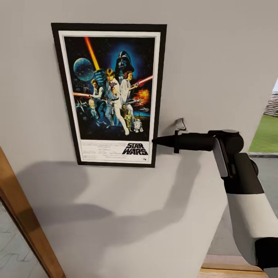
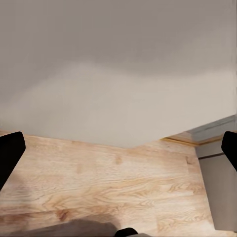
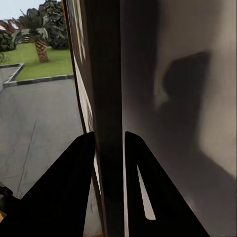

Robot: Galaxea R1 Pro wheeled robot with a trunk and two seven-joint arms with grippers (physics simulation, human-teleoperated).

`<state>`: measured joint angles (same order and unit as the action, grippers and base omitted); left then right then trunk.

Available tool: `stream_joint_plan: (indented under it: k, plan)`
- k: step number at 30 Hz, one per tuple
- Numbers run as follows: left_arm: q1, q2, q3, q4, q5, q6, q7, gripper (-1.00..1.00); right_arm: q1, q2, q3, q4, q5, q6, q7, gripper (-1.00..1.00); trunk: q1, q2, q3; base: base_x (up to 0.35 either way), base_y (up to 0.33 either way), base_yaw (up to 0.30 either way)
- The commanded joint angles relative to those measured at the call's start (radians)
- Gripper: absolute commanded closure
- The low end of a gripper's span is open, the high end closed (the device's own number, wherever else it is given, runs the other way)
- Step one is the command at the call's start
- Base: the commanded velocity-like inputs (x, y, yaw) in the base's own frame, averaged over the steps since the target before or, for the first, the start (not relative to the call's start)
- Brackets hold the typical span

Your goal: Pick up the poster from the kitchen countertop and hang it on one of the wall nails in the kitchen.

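mostly grey wall point(image 1: 216, 58) — wooden floor point(image 2: 98, 182).

My right arm point(image 1: 247, 208) reaches up from the lower right, white forearm leading into a black wrist that bends sharply left. My right gripper point(image 1: 156, 141) points sideways, its two fingers drawn close together and pinching the poster point(image 1: 112, 92) at the frame's lower right edge (the right wrist view shows one finger point(image 3: 74, 168) on each side of that edge). My left gripper point(image 2: 118, 148) hangs with its fingers point(image 2: 10, 153) spread wide, holding nothing.
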<state>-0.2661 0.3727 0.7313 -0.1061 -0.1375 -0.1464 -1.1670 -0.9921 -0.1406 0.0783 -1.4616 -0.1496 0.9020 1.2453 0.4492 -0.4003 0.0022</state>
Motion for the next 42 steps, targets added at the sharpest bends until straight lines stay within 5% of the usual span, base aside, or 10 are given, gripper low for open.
stream_joint_plan:
  k: [1, 42]
  plan:
    - [-0.001, 0.000, 0.008, 0.001, -0.011, -0.010, -0.001, -1.00, 0.000, -0.001, 0.001, 0.015, 0.011, 0.003, -0.012, 1.00, 0.001, 0.000, 0.000, 0.004, 0.144, 0.000]
    - [-0.001, 0.000, 0.008, 0.001, -0.011, -0.012, -0.002, -1.00, 0.000, -0.001, -0.002, 0.015, 0.011, 0.003, -0.012, 1.00, 0.001, 0.000, 0.000, -0.022, 0.010, 0.000]
